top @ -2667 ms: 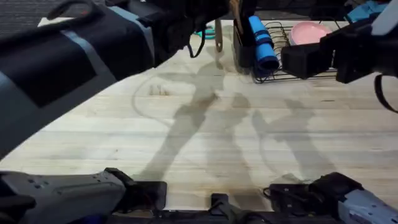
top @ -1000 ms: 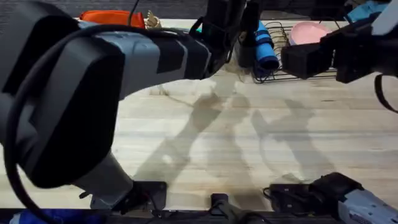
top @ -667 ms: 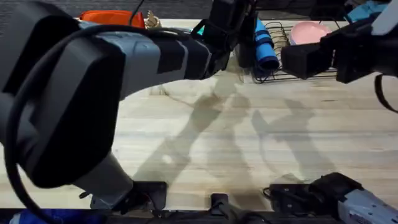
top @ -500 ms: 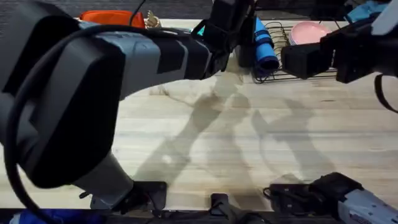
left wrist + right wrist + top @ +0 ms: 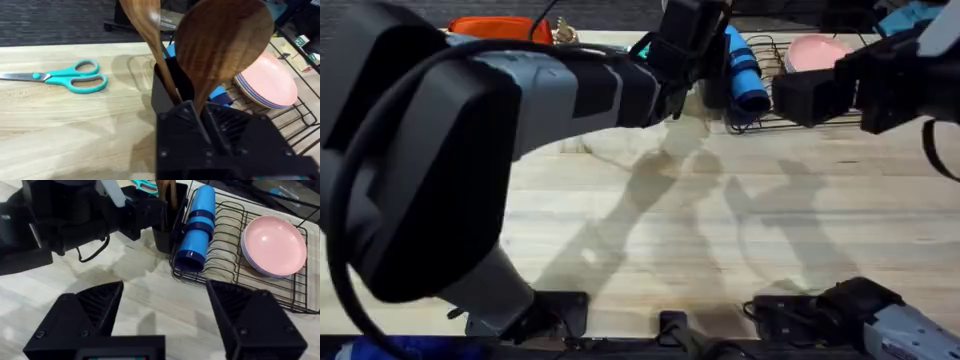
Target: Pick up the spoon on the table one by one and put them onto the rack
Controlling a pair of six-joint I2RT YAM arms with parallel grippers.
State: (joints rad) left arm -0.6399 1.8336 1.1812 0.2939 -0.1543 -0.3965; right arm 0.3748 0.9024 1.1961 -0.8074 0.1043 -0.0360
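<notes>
Seen from overhead, the left arm rose large and dark across the near side of the pale wooden table [image 5: 650, 250] and reached to the far edge, where its left claw [image 5: 692, 45] sat at the black utensil holder [image 5: 712, 88] on the near-left end of the rack [image 5: 790, 118]. The left wrist view showed that claw's black fingers [image 5: 200, 125] closed on the slim handle of a wooden spoon [image 5: 222, 42], its round bowl pointing up and its handle running down toward the holder's mouth. A second wooden spoon [image 5: 145, 25] stood tilted in the holder, just beside the held one.

The right claw [image 5: 165, 305] hung above the table short of the rack, its two black fingers spread wide apart with nothing between them. In the overhead view the right arm [image 5: 880, 85] stood over the rack's right side.

On the rack, a blue bottle [image 5: 196, 227] lay on its side across the wires beside the holder, and pink plates [image 5: 274, 245] stood stacked and leaning in the slots farther right.

Beyond the holder, teal-handled scissors [image 5: 70, 80] lay flat on the table, well apart from the rack. At the far left edge of the overhead view lay an orange pencil case [image 5: 500, 28].
</notes>
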